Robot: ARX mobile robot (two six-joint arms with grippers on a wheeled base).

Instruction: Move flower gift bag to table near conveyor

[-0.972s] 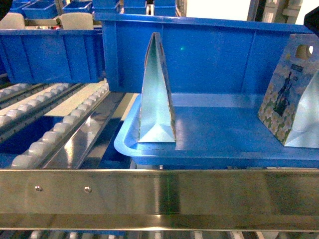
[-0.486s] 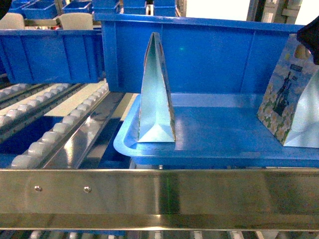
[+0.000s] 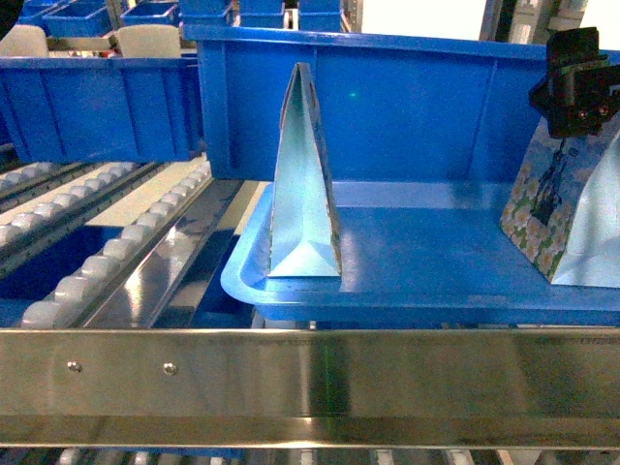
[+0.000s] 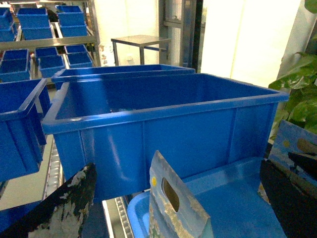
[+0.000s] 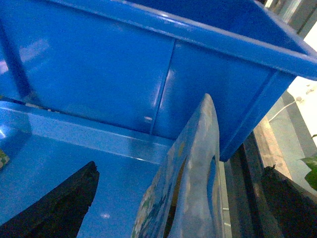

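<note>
In your head view: one flower gift bag stands upright at 3 o'clock, on the right end of a shallow blue tray, its daisy-printed face toward you and its light-blue gusset at the frame edge. The right gripper hangs at 2 o'clock, just above the bag's top and covering it; whether it touches the paper cannot be told. In your right wrist view the bag's top edge rises between the two dark fingers, which stand wide apart on either side of it. A second, like bag stands edge-on near the centre, at the tray's left end. A large blue bin sits directly behind the tray at 12 o'clock. The conveyor shows white rollers at 9 o'clock and a steel rail across 6 o'clock. Left gripper: only the finger edges show in your left wrist view, set wide.
</note>
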